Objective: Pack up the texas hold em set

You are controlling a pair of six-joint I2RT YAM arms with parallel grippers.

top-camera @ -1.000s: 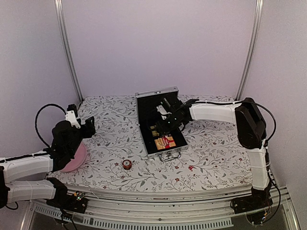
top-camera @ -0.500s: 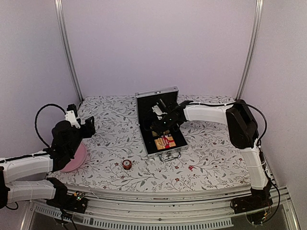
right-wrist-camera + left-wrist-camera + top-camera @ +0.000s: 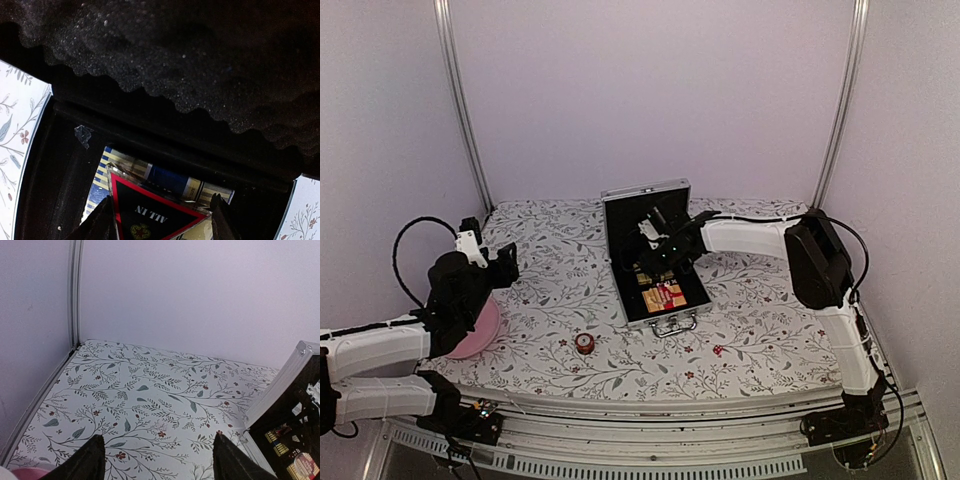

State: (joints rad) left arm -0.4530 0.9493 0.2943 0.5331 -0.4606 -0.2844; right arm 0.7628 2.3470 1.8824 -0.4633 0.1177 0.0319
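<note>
The silver briefcase [image 3: 620, 285] lies open at the table's middle back, its lid [image 3: 645, 192] standing up, its handle [image 3: 672, 325] toward me. Yellow and red card packs [image 3: 665, 297] lie in its black base. My right gripper [image 3: 655, 258] is inside the case, shut on a black triangular "ALL IN" token [image 3: 150, 215] with a red border, just above a blue striped card pack [image 3: 175, 180]. A red round token [image 3: 584, 343] lies loose on the cloth in front of the case. My left gripper [image 3: 510, 262] is open and empty at the far left; the wrist view shows it [image 3: 157, 460] above bare cloth.
A pink plate [image 3: 488, 322] sits under my left arm at the table's left edge. Metal frame posts [image 3: 465, 110] stand at the back corners. The case lid's rim [image 3: 280, 390] is at the right of the left wrist view.
My right gripper has moved left and a little farther into the open case, with the triangular token in it. The left arm has not moved.
</note>
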